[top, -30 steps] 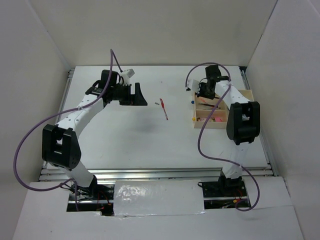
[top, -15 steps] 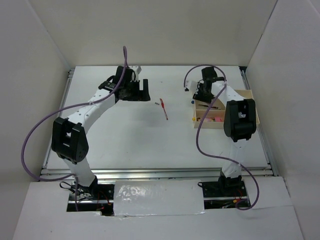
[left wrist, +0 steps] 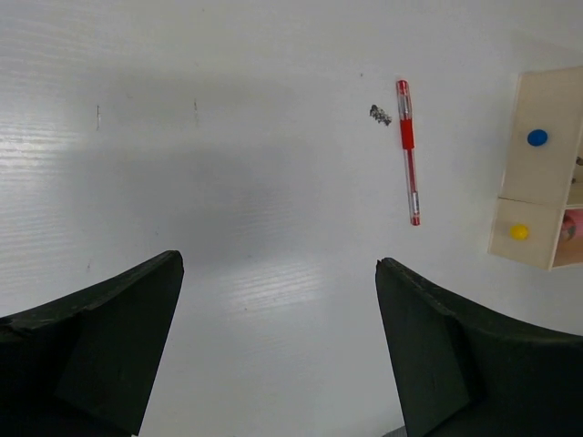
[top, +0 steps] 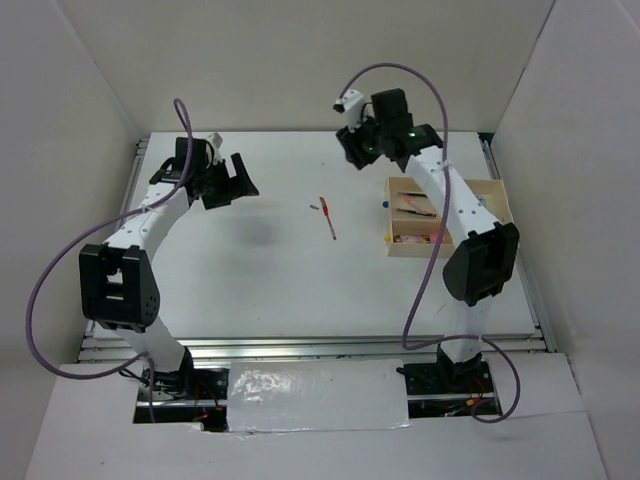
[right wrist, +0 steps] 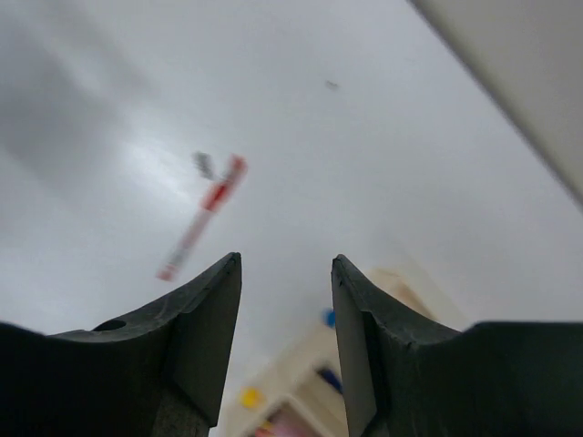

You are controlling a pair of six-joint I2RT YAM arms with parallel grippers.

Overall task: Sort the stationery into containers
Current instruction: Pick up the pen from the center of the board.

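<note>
Right claw [top: 352, 150] up off tray [top: 494, 193] (jaws parted), left claw [top: 230, 180] swung left

Open table [top: 250, 280] rings the red pen [top: 328, 218] (dark speck [left wrist: 380, 114] just beside), wooden tray [left wrist: 537, 177] well apart

Pen [left wrist: 409, 150]: 1 loose, red
Dark speck [left wrist: 380, 114]: 1
Tray [left wrist: 547, 182]: 1
Dots on tray: 2, blue dot [left wrist: 537, 137], yellow dot [left wrist: 519, 231]
Grippers: 2, left gripper [left wrist: 278, 264], right gripper [right wrist: 285, 264]
Items inside tray: count unclear
</note>
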